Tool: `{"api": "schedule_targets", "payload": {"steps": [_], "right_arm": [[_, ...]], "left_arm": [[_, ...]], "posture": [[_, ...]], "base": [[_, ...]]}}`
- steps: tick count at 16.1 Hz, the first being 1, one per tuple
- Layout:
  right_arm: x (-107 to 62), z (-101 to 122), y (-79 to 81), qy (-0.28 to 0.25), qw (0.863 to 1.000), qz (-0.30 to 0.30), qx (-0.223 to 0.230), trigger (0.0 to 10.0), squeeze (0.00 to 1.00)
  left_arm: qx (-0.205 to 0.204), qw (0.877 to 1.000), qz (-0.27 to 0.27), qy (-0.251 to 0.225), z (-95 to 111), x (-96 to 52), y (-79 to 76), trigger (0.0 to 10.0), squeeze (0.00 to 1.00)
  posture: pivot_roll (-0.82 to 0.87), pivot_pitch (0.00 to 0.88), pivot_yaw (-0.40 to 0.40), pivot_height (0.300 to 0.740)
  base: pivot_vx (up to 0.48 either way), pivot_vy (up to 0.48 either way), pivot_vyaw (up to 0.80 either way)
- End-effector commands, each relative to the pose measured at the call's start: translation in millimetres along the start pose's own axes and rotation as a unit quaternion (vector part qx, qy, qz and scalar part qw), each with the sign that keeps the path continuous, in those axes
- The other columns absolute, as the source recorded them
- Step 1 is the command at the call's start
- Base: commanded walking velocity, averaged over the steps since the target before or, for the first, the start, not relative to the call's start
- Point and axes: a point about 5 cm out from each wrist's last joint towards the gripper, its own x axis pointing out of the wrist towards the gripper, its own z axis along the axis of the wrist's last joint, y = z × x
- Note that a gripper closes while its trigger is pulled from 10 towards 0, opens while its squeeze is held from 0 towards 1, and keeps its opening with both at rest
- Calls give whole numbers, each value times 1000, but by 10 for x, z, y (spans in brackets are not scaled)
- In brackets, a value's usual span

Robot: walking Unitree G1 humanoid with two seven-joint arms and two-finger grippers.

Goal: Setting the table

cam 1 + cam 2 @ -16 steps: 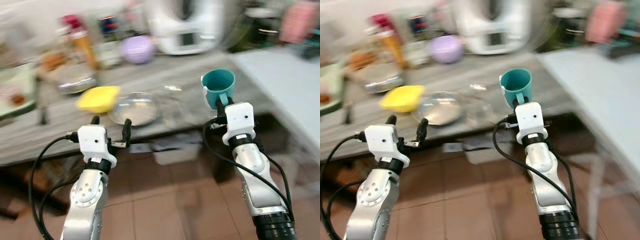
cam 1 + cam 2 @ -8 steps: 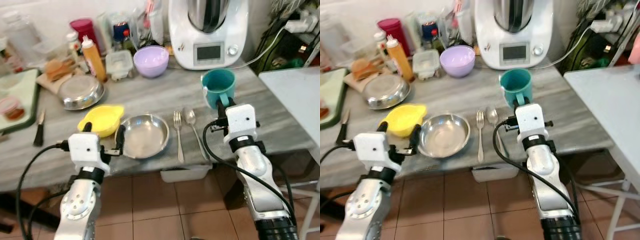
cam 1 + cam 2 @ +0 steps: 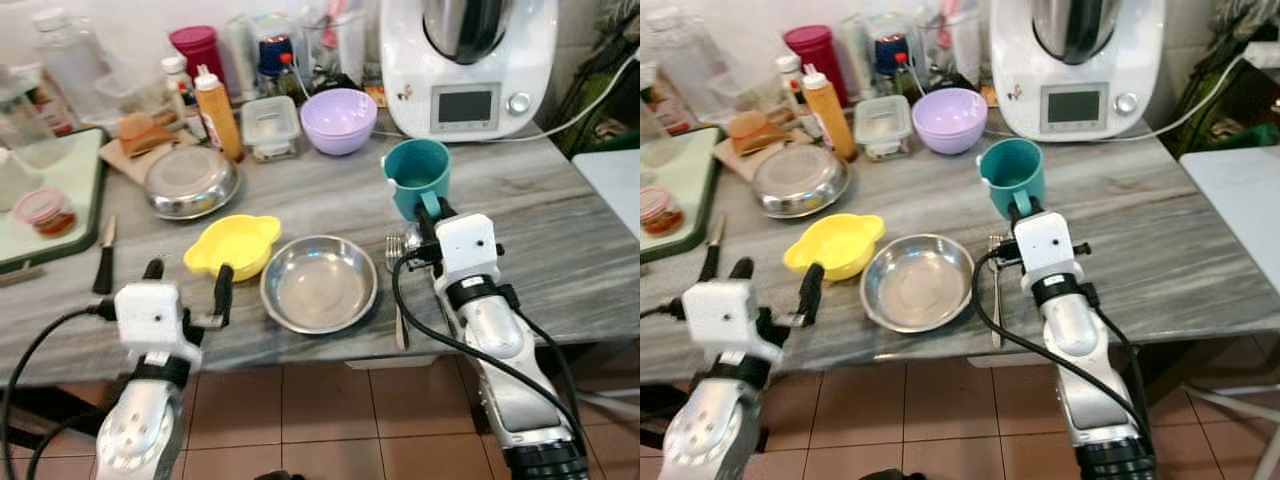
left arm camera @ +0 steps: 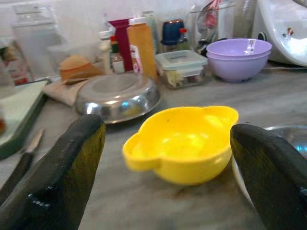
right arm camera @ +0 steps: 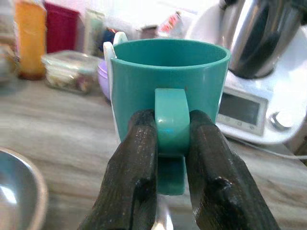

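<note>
The teal mug [image 3: 417,176] sits right of centre in the left eye view, upright, its handle pinched between the two black fingers [image 5: 135,163] of the right tool [image 3: 427,214], which is clamped tight on that handle. Whether the mug's base touches the grey desk [image 3: 560,220] or hangs just above it cannot be told. A white label or spoon-like strip shows at the mug's rim in the right wrist view.

Just below the mug, partly hidden by the right arm, a fork [image 3: 396,290] lies on the desk with its handle running toward the desk's near edge. Left of it, at the centre of the frame, rests a shallow steel plate [image 3: 318,283], and touching or just beside its upper left rim is a yellow bowl [image 3: 233,246].

The left tool [image 3: 186,285] hovers at the lower left, near the desk's front edge, its fingers [image 4: 62,177] spread wide apart with nothing between them; the left wrist view looks straight at the yellow bowl.

Further up the frame stand a lilac bowl [image 3: 339,120], a lidded plastic container [image 3: 270,126], an orange squeeze bottle [image 3: 219,112], an upturned steel dish [image 3: 190,182] and a dark red canister [image 3: 198,52]. A white kitchen machine [image 3: 468,62] occupies the upper right. At the far left lie a green tray [image 3: 60,195] and a knife [image 3: 104,258].
</note>
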Motion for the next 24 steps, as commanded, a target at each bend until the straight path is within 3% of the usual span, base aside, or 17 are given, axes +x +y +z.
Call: {"api": "schedule_targets", "payload": {"steps": [1,4,9,10,17,19,21,24], "right_arm": [[32,96,29,-21,1000,12,4,10000,0],[91,136,113,-29,998,47,16,10000,0],[241,172,185,-29,996,70,55,10000,0],[331,204,254,-34,993,88,65,10000,0],[553,232,529,-16,984,132,118,10000,0],[570,192,554,-8,984,132,120,10000,0],[584,112,523,16,979,125,160,10000,0],[601,82,461,15,981,124,148,10000,0]], "left_arm": [[1,1000,-4,-4,36,-36,47,10000,0],[-5,998,-63,8,27,-116,51,10000,0],[-3,994,-106,23,17,-152,40,10000,0],[-14,990,-135,31,3,-164,4,10000,0],[-26,988,-148,30,-7,-154,-39,10000,0],[-34,985,-166,32,-14,-149,-62,10000,0],[-46,979,-193,47,-47,-163,-93,10000,0],[-47,976,-206,52,-66,-172,-102,10000,0]], "posture": [[-42,117,79,740],[-35,121,71,740],[-29,132,73,740],[-13,137,74,740],[3,131,66,740],[6,127,64,740],[10,125,64,740],[5,124,68,740]], "base": [[0,0,0],[0,0,0],[0,0,0],[0,0,0],[0,0,0],[0,0,0],[0,0,0],[0,0,0]]}}
